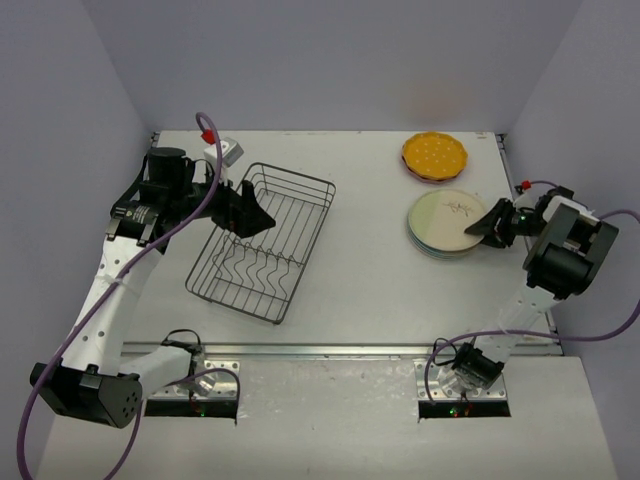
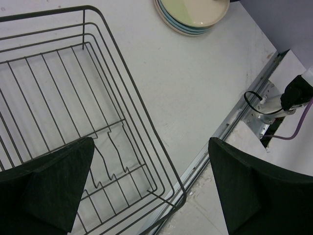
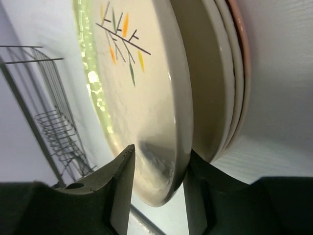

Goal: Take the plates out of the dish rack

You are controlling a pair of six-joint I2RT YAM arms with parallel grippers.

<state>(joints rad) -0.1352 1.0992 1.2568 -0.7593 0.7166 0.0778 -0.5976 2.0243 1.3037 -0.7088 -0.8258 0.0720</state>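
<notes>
The dish rack (image 1: 265,240) is a grey wire basket at left of centre, and no plates stand in it. My left gripper (image 1: 255,215) hangs open over its rim (image 2: 129,83), both fingers well above it. At right lies a stack of plates (image 1: 447,223) topped by a pale green-cream plate with thin line marks (image 3: 142,88). My right gripper (image 1: 478,228) is at the right rim of that top plate. Its jaws (image 3: 160,152) straddle the rim: one finger stands off the upper face and the other lies against the underside. An orange-yellow dotted plate (image 1: 435,152) sits on a pink one behind.
Purple walls close in the table on three sides. A metal rail (image 1: 340,350) runs along the near edge by the arm bases. The rack shows in the far background of the right wrist view (image 3: 54,122), and the plate stack at the top of the left wrist view (image 2: 195,12).
</notes>
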